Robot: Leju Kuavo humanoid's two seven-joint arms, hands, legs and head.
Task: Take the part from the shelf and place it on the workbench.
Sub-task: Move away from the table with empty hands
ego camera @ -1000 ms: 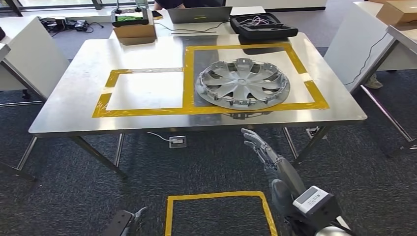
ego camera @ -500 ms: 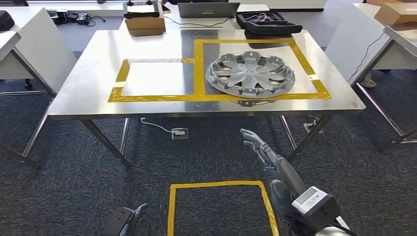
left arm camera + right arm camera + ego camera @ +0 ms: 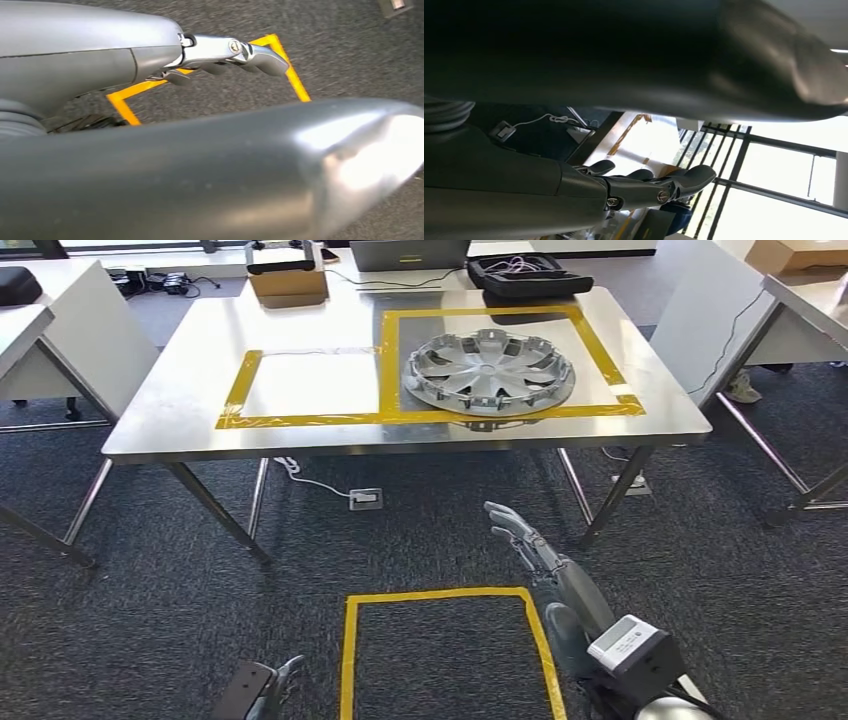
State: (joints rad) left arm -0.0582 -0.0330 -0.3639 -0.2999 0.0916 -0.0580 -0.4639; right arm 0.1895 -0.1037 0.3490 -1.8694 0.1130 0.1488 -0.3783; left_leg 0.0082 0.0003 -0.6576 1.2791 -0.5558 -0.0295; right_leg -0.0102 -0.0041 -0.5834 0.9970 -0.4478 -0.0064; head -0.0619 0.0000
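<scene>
At the lower edge of the head view, the left hand (image 3: 268,687) hung low at 7 o'clock; little of it showed, but its fingers seemed loose and held nothing. Beside it, yellow floor tape (image 3: 445,595) marked a square on dark carpet. The right hand (image 3: 522,538) reached forward at 5 o'clock, fingers spread, released. Farther off at 12 o'clock, the part (image 3: 489,372), a silver hubcap, lay flat on the workbench (image 3: 160,415) inside a yellow taped box. A laptop (image 3: 409,254) sat beyond.
</scene>
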